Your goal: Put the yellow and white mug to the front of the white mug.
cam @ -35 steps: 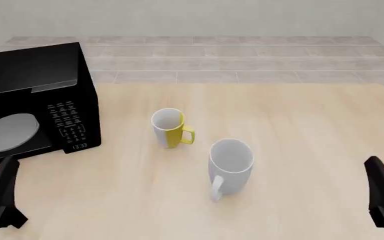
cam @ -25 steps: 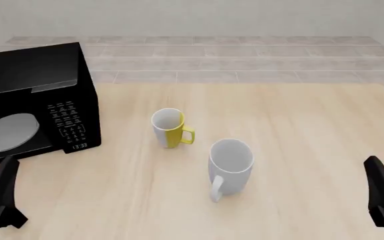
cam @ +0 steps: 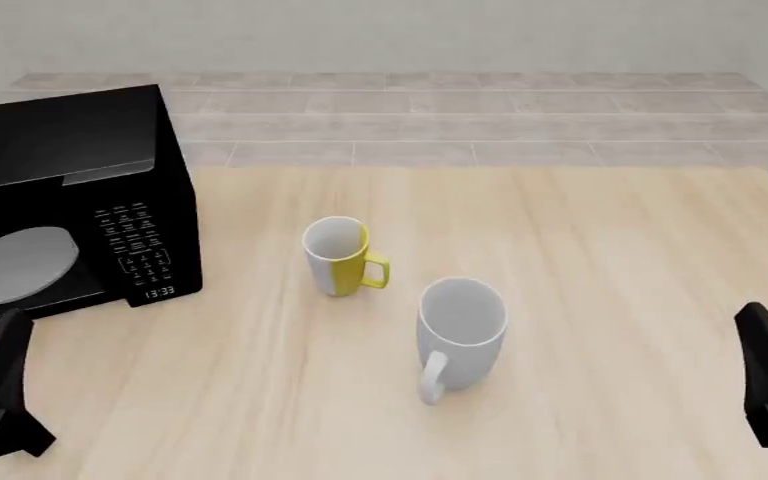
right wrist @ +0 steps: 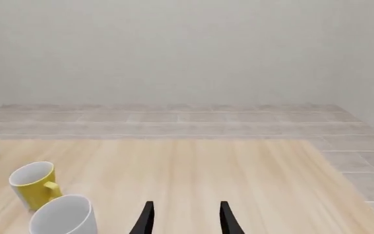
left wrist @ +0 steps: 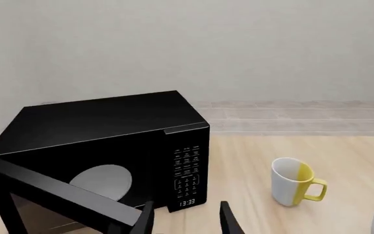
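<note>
Reading 13:33, the microwave (cam: 71, 205) display glows left of the yellow and white mug (cam: 337, 257); both the left gripper (left wrist: 184, 219) and right gripper (right wrist: 185, 218) stand parted, holding nothing.

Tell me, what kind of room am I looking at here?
Probably a computer-rendered kitchen mock-up: a black microwave with its door open, two mugs on a pale wooden table, and a tiled floor beyond.

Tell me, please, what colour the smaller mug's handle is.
Yellow: the yellow and white mug shows it best in the left wrist view.

Open table (cam: 598, 250) surrounds both mugs; only the microwave (cam: 64, 200) crowds the left.
</note>
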